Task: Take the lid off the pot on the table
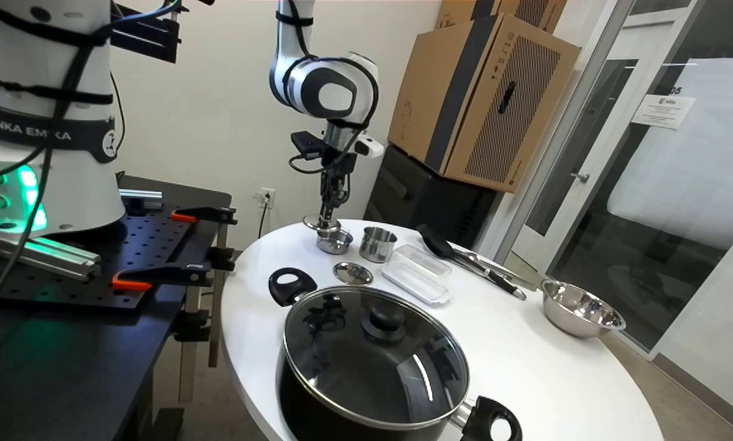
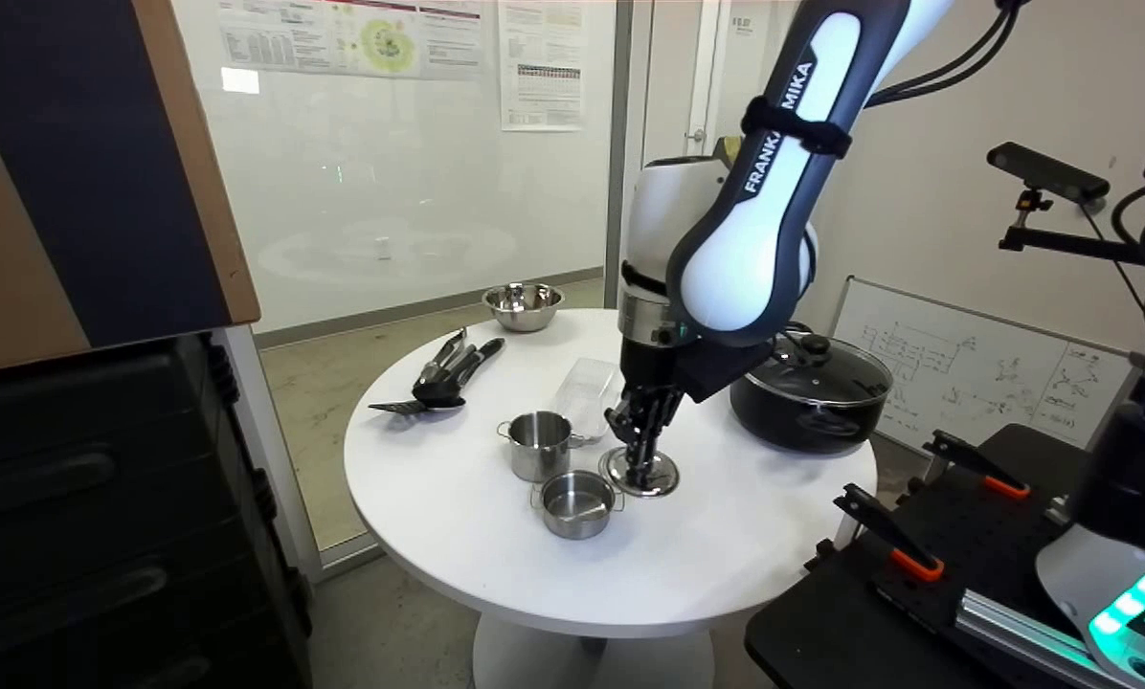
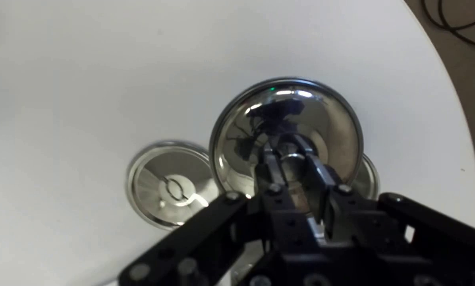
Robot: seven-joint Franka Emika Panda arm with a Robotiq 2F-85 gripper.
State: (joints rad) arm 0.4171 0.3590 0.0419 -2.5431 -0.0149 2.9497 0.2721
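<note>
A low steel pot [image 1: 334, 243] stands uncovered on the round white table [image 1: 526, 367]; it also shows in an exterior view [image 2: 577, 507]. My gripper [image 3: 291, 151] is shut on the knob of a shiny steel lid [image 3: 338, 127]. The lid is held level beside the low pot in an exterior view [image 2: 663, 476]. In the wrist view it looks larger than the loose lid and covers most of a steel rim [image 3: 369, 178] at its right. A loose steel lid [image 3: 174, 184] lies on the table; it also shows in an exterior view [image 1: 353, 274].
A large black pot [image 1: 379, 361] with a glass lid stands on the table. A taller steel pot [image 2: 539, 447], a clear plastic container [image 1: 417, 274], utensils [image 1: 470, 260] and a steel bowl [image 1: 581, 309] stand or lie around. A black workbench [image 1: 66, 343] adjoins.
</note>
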